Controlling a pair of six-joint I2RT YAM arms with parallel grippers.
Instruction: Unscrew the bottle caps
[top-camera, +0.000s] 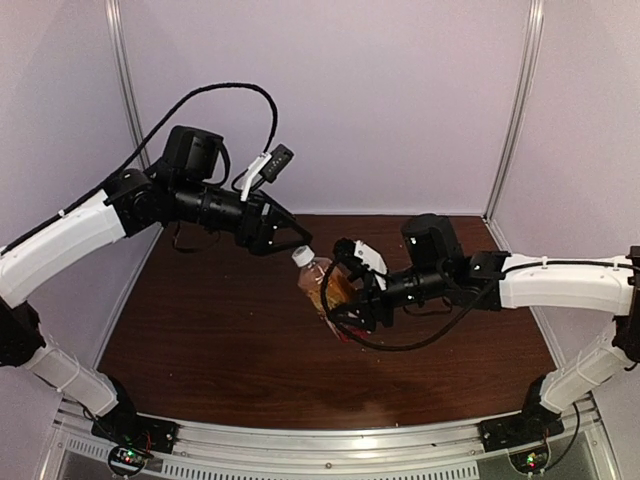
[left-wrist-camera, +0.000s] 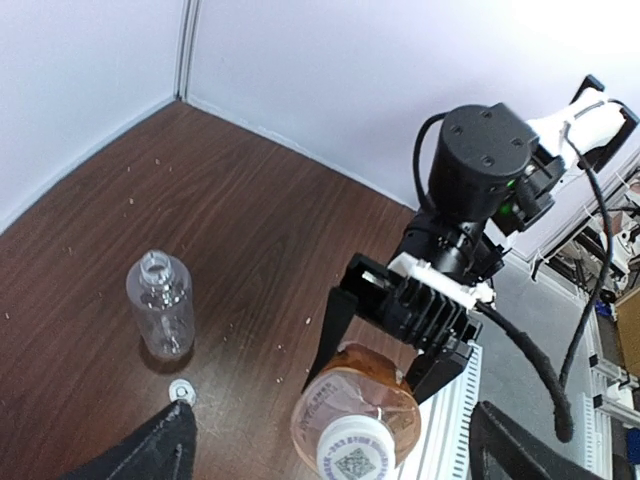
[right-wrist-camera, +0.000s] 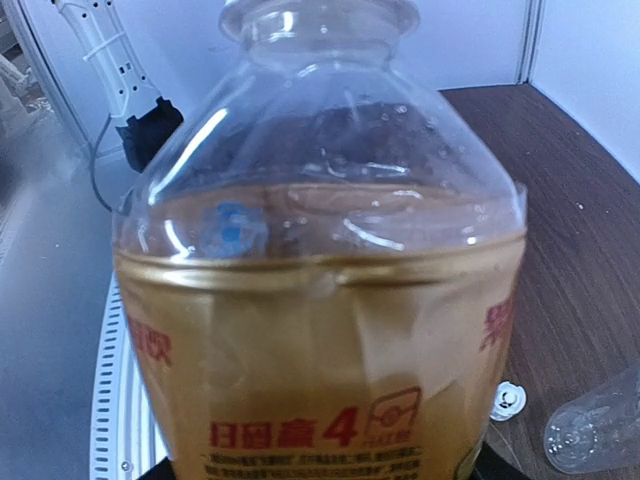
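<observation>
Above table (top-camera: 200, 360), right tool (top-camera: 347, 297) clamps amber bottle (top-camera: 320, 283).

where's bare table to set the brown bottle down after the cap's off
Bare: the wide near strip of table between the arm bases, and the far corner by the walls. Crowded: the middle, where the left gripper and right gripper meet at the brown bottle, and the spot with the clear bottle and loose cap.

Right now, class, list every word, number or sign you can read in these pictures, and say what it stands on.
"4": red, on the label of the amber bottle.
Red characters beside it and at the label's edges: too blurred to read.
QR code on the bottle's white cap: no readable words.
</observation>
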